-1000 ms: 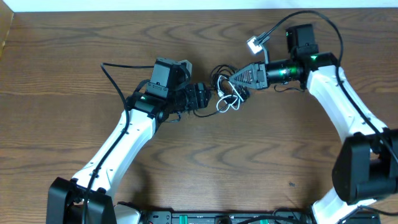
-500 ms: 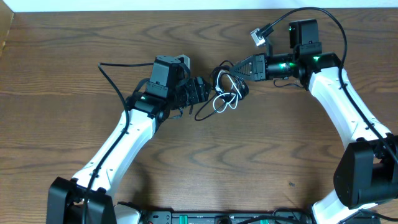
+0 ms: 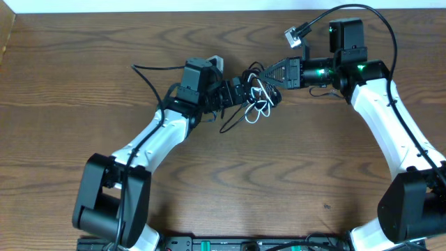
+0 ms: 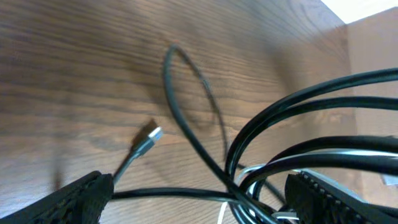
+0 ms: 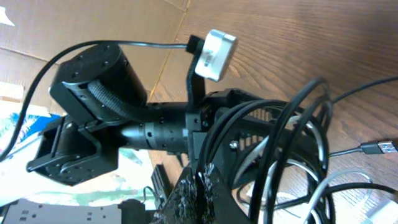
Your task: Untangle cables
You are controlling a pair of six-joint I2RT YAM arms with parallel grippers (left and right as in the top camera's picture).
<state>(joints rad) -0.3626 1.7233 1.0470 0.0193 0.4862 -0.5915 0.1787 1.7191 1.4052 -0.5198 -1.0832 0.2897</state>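
The cables (image 3: 256, 94) hang as a tangled bundle of thin black loops, with a white cable (image 3: 259, 106) in it, between the two arms. My left gripper (image 3: 237, 92) is at the bundle's left side, open wide. In the left wrist view its fingers (image 4: 74, 199) stand far apart, with black strands (image 4: 298, 106) and a bit of white cable (image 4: 222, 214) between them; a loose plug (image 4: 149, 137) hangs above the wood. My right gripper (image 3: 266, 74) is shut on a black cable (image 5: 280, 137) at the bundle's top right, the fingertips (image 5: 200, 186) pinched together.
The left arm's thick black cord (image 3: 150, 73) arcs over the wooden table (image 3: 313, 174) behind its wrist. Another metal plug (image 5: 379, 148) hangs above the wood at the right of the right wrist view. The left arm's body (image 5: 93, 112) is close in front of the right gripper.
The left gripper has moved right into the bundle and its jaws have spread wider. The right gripper has drawn up slightly, still shut, pulling the cables with it.
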